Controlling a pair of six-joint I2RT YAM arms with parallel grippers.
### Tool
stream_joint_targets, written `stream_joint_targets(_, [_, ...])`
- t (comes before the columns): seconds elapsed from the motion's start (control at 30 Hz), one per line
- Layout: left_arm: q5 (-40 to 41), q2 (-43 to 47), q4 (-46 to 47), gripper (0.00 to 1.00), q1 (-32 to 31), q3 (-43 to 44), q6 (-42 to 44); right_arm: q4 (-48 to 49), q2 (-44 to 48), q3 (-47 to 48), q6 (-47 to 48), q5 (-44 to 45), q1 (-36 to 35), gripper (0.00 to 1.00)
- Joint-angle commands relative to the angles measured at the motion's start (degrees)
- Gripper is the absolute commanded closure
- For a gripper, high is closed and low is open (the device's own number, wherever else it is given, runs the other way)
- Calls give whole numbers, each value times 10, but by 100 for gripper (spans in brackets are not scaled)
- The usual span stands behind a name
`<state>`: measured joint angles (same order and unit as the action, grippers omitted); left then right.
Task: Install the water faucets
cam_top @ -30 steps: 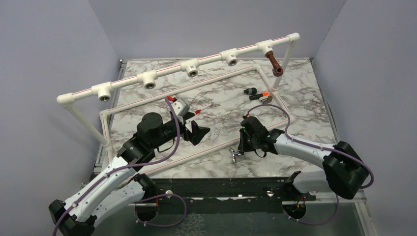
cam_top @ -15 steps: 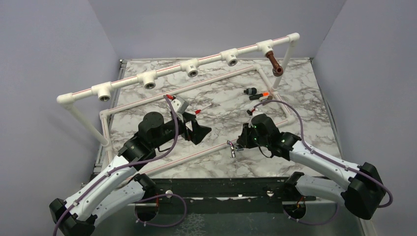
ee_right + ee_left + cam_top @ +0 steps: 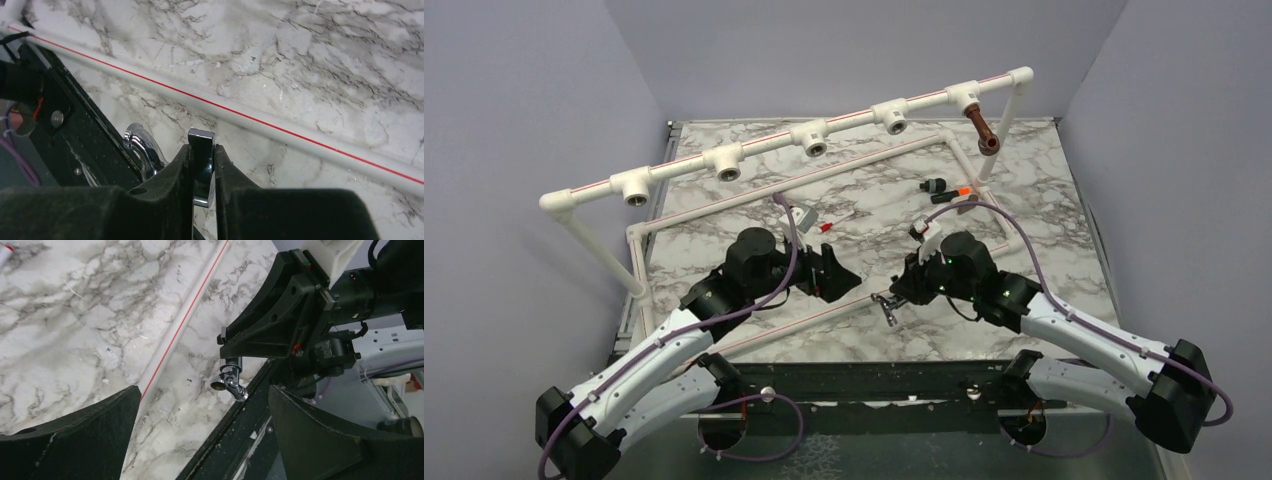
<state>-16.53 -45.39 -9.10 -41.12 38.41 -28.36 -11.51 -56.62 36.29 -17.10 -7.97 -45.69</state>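
Chrome faucet (image 3: pixel 887 303) is held low over the marble table (image 3: pixel 1024 180) near its front edge, at the lower centre of the top view. It is pinched by its lever handle between the closed-down fingers of the right gripper (image 3: pixel 896 296). The right wrist view shows the flat handle clamped in the narrow gap, with the curved spout off to the left. Just left of it, the left gripper (image 3: pixel 832 272) faces the faucet with its jaws spread wide and nothing in them; its wrist view frames the faucet between its two fingers. The step in hand looks like a handover, so the left arm would do well to close squarely on the faucet body, leaving the threaded end free, before the right lets go. Farther back, the raised white pipe rail (image 3: pixel 769 147) carries four open tee sockets (image 3: pixel 891 117), and the reddish-brown faucet (image 3: pixel 982 132) already sits in the fifth, at the upper right.
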Motion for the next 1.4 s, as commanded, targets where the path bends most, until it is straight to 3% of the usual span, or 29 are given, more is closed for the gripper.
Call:
stream_joint_targets(0.0, [-83,-21,-20,1,-2,3,-29,57,-9,39,72,-53,-24,100])
stream_joint_targets(0.27, [-105,-22,-71,1,-3,5,-23,137,-29,47,162,-78,-94,99])
stream_joint_targets(0.63, [-156,49,-74,1,-2,-8,-32,322,27,-34,256,-197,-99,100])
stream_joint_targets(1.13, [-237,120,87,4,-2,-67,-84,523,77,-92,333,-332,-99,100])
stream_joint_targets(1.37, [-273,111,233,6,-3,-107,-153,620,69,-82,323,-367,-98,99])
